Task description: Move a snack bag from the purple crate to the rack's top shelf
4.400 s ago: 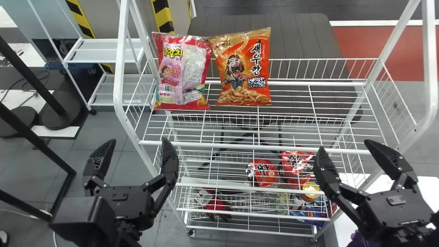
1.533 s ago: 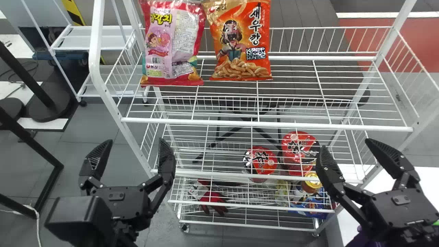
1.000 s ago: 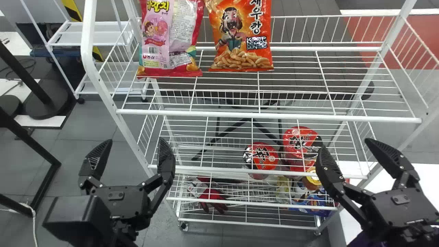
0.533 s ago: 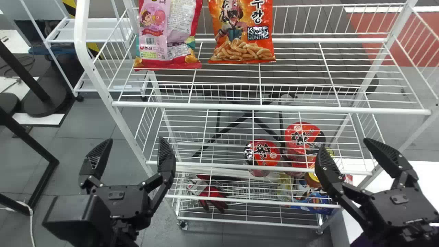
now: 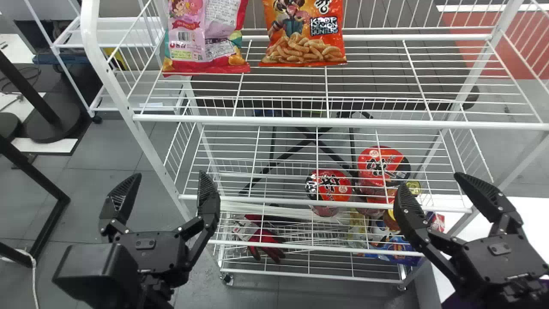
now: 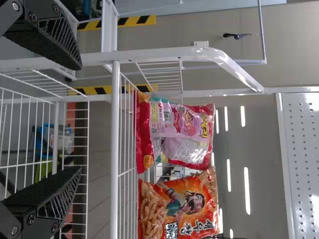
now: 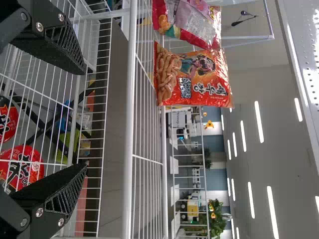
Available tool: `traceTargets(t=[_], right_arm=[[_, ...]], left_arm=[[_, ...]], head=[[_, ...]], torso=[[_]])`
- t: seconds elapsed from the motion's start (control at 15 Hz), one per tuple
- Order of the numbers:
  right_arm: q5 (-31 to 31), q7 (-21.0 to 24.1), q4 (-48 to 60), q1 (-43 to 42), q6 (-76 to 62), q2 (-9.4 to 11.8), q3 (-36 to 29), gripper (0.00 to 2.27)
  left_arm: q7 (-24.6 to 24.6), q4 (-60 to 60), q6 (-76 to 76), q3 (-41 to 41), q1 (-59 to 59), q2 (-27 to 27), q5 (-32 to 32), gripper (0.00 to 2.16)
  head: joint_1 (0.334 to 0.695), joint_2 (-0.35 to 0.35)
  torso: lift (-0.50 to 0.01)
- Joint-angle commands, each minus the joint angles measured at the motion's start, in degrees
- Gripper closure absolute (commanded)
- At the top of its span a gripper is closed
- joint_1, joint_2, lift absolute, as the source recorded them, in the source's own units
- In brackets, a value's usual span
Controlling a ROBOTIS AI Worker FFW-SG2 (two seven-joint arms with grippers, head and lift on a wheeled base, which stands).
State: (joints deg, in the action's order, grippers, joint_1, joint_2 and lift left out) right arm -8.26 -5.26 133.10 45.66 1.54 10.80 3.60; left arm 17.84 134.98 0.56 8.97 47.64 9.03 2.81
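Head view. Rack point(image 5: 158, 158) spans centre of frame. On its upper shelf point(image 5: 300, 122): left snack bag point(image 5: 203, 47) upper left, right snack bag point(image 5: 302, 40) just beside it, upper centre. Seen through wires below, right of centre: one cup point(image 5: 329, 186), second cup point(image 5: 379, 165) at its right. Gloves point(image 5: 266, 244) lower centre. Flat surface point(image 5: 529, 214) right edge, beside rack.

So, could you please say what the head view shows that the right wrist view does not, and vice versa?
Head view: a red-and-black glove low on the white wire rack.
Right wrist view: a leafy green plant and long white ceiling lights.
Both: that rack, the pink plastic snack bag, the orange one, and the black right gripper.
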Motion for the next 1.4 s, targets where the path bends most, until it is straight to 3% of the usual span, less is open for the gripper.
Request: traceTargets(t=[0.0, 1.33], right_arm=[[0.0, -0.02, 0.06, 0.05, -0.18, 0.1, 0.0, 0.17], [0.0, -0.72, -0.12, -0.04, -0.7, 0.54, -0.09, 0.17]], left_arm=[[0.0, 0.11, 0.0, -0.01, 0.0, -0.06, 0.0, 0.1], [0.09, -0.07, 0.53, 0.08, 0.0, -0.24, -0.09, 0.1]], head=[[0.695, 0.07], [0.695, 0.074]], torso=[[-0.211], [-0.291]])
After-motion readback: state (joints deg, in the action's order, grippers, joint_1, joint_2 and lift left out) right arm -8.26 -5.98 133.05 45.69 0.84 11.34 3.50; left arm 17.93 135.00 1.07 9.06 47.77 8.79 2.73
